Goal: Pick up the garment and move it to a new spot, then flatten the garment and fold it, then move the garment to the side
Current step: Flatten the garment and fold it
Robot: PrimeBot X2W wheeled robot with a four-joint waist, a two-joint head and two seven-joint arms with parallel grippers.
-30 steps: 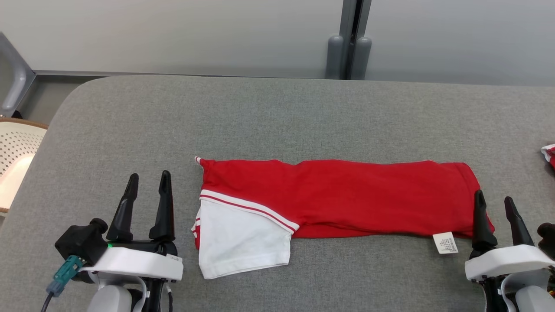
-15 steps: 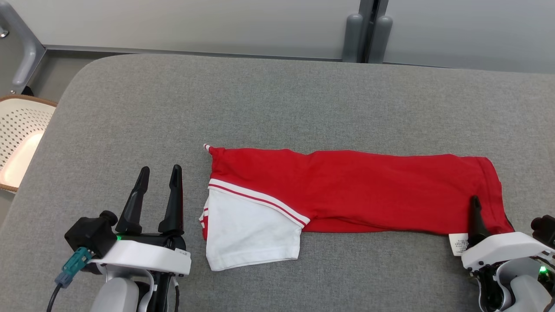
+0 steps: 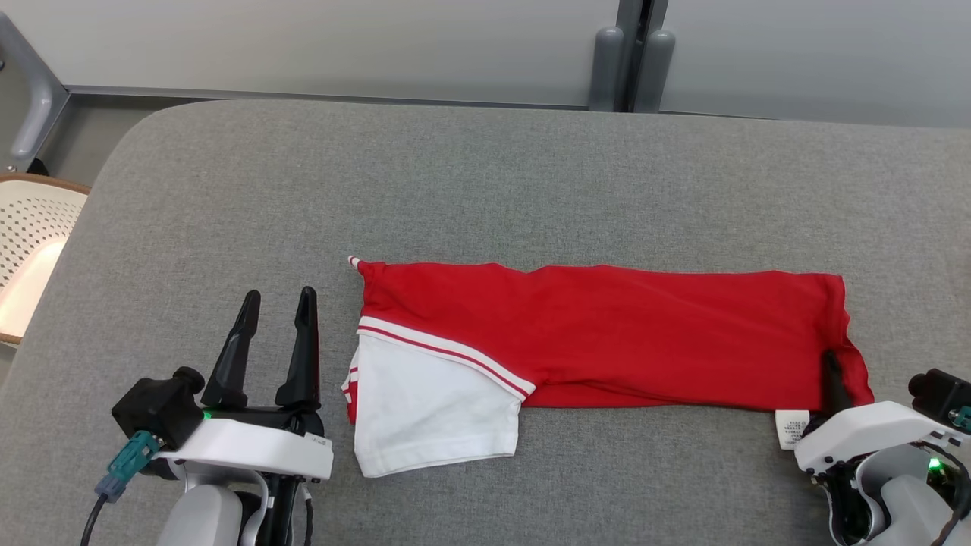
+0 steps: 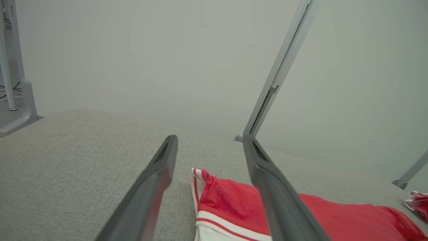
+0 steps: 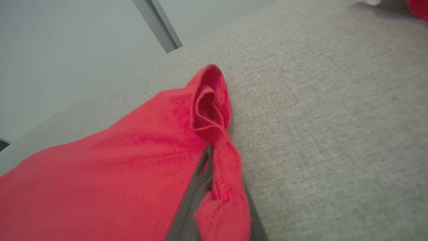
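Off the left pincer's (image 3: 278, 296) outer side, a pale perforated basket (image 3: 30, 235) is sitting past the grey woven table's (image 3: 485, 182) rounded corner. Just inward of that released pincer, the soft red shirt (image 3: 607, 334) is lying as a long flat band, white sleeve (image 3: 432, 417) nearest, while the right pincer (image 3: 837, 368) is clenching its bunched hem (image 5: 214, 134) at the other end, beside a white label (image 3: 793, 428).
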